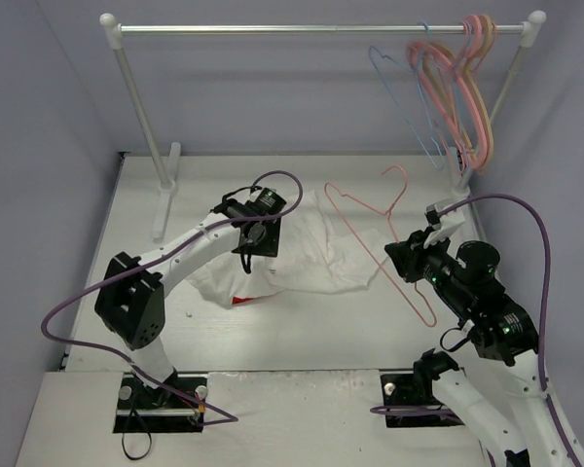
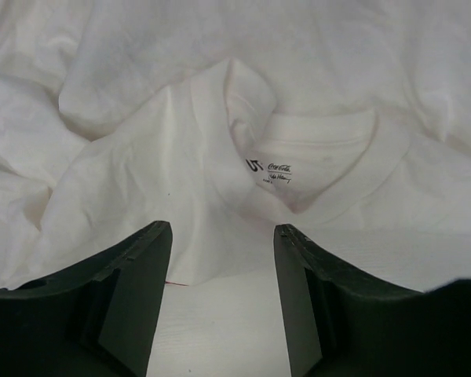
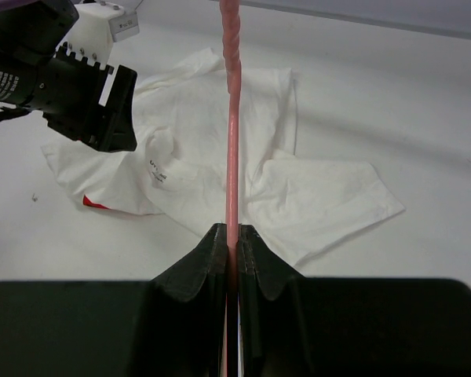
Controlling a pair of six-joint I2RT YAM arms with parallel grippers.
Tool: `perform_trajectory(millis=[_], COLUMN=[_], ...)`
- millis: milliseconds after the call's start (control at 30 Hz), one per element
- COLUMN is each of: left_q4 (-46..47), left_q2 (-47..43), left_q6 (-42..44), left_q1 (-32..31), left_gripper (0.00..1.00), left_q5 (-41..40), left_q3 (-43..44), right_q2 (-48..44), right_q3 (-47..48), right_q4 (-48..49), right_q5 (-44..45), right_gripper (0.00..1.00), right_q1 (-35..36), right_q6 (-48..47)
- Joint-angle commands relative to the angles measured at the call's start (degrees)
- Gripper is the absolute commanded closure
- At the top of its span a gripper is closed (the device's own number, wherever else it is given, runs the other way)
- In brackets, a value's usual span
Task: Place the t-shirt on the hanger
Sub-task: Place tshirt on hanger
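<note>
White fabric t-shirt (image 2: 141, 157): limp, light; I'd pinch its collar (image 2: 361, 177), just ahead of my parted left gripper (image 2: 224, 229). My right gripper (image 3: 233, 229) clamps the pinkish-red wire hanger (image 3: 232, 141).

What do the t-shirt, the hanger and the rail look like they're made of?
The t-shirt looks like soft, matte white knit, probably cotton: it crumples in loose folds. The hanger is thin wire with a smooth pinkish-red coat and a twisted stretch, likely coated metal. The rail is a shiny grey bar, seemingly metal, with white caps.
</note>
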Motion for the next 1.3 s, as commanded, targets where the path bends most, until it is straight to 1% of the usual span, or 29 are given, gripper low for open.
perform_trajectory(millis=[0,133,167,233,267,367,400,433,833,1167,1267], left_q4=[0.0,-2.9,-3.7,-3.9,-3.7,-3.9,-4.1,-4.1,-2.4,-4.0,-4.4], left_q2=[1.2,6.1,6.8,8.1,8.3,9.3,9.7,10.1,11.7,13.3,13.9], left_q6=[-2.4,-2.9,-3.2,-3.4,-3.5,-3.7,-3.7,-3.7,-4.7,-5.9,-6.1], left_q1=[0.2,0.3,0.3,0.5,0.5,1.3,1.5,1.6,1.6,1.6,1.4], left_gripper=[0.46,0.47,0.51,0.56,0.61,0.66,0.72,0.72,0.73,0.73,0.76], left_q5=[-2.4,-4.0,-4.2,-4.5,-4.4,-4.1,-3.9,-3.7,-1.0,-3.7,-4.7], left_q3=[3.9,8.8,9.5,10.1,10.3,10.5,10.6,10.7,11.5,11.8,11.8], right_q2=[-0.2,-0.6,-0.7,-0.9,-1.2,-1.9,-2.1,-2.2,-2.4,-2.8,-2.9], right_q3=[-0.1,-0.3,-0.3,-0.3,-0.5,-0.9,-0.9,-1.0,-1.4,-1.6,-1.9], right_q4=[4.6,4.8,4.8,4.8,4.8,5.0,5.0,5.1,4.7,4.9,5.0], right_q5=[1.3,1.2,1.3,1.3,1.4,1.7,1.8,2.1,4.7,5.0,5.1], right_gripper=[1.0,1.0,1.0,1.0,1.0,1.0,1.0,1.0,1.0,1.0,1.0], right_q1=[0.3,0.4,0.4,0.4,0.4,0.4,0.5,0.9,3.0,3.2,3.2], right_q6=[-0.4,-0.4,-0.3,-0.3,-0.4,-0.4,-0.4,-0.5,-0.8,-0.7,-0.6])
